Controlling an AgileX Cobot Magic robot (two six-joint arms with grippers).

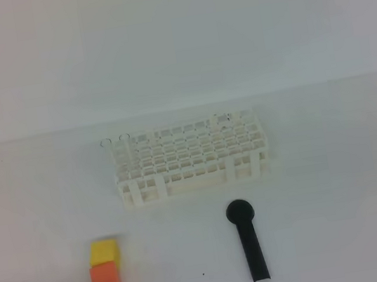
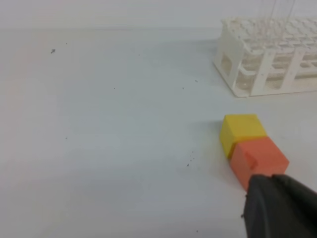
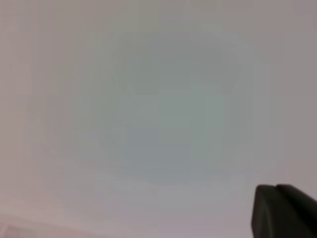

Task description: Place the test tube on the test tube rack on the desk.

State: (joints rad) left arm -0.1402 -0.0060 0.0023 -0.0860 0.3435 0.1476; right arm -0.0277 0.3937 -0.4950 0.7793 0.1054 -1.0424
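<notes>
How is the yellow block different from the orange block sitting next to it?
The yellow block lies nearer the white rack; the orange block lies nearer the front edge of the desk. In the overhead view the yellow block looks a little smaller than the orange block, which may only be perspective. Both are plain cubes, touching side by side, flat on the desk.

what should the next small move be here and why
Probably open the left claw before any reach: both it and the right claw are shut and hold nothing I can see. No loose test tube shows on the desk; only faint clear rims stand at the test tube rack's top corners.
</notes>
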